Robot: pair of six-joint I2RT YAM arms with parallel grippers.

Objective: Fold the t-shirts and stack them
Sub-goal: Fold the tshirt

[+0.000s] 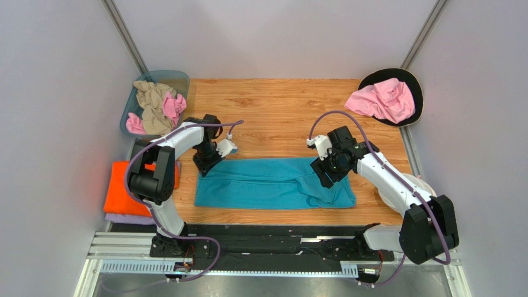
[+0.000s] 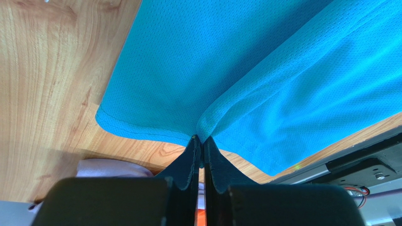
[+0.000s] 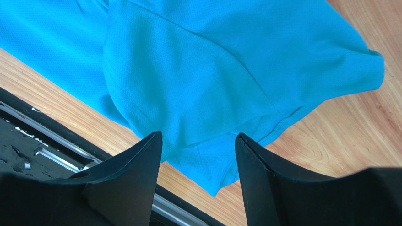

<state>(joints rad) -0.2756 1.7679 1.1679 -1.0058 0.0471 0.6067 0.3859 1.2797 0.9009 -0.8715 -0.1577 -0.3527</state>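
A teal t-shirt (image 1: pixel 272 184) lies folded lengthwise into a long strip across the middle of the wooden table. My left gripper (image 1: pixel 203 170) is shut on the strip's top left edge; the left wrist view shows the fingers (image 2: pixel 193 155) pinching a fold of the teal cloth (image 2: pixel 264 84). My right gripper (image 1: pixel 323 176) is open and hovers over the strip's right end, where the cloth is bunched. In the right wrist view the teal shirt (image 3: pixel 226 75) lies under the open fingers (image 3: pixel 141 165), which hold nothing.
A blue bin (image 1: pixel 152 102) at the back left holds tan and pink shirts. A pink shirt (image 1: pixel 381 99) lies crumpled on a black round dish (image 1: pixel 414 83) at the back right. A stack with an orange shirt (image 1: pixel 121 192) over a lavender one (image 1: pixel 127 218) sits at the left edge.
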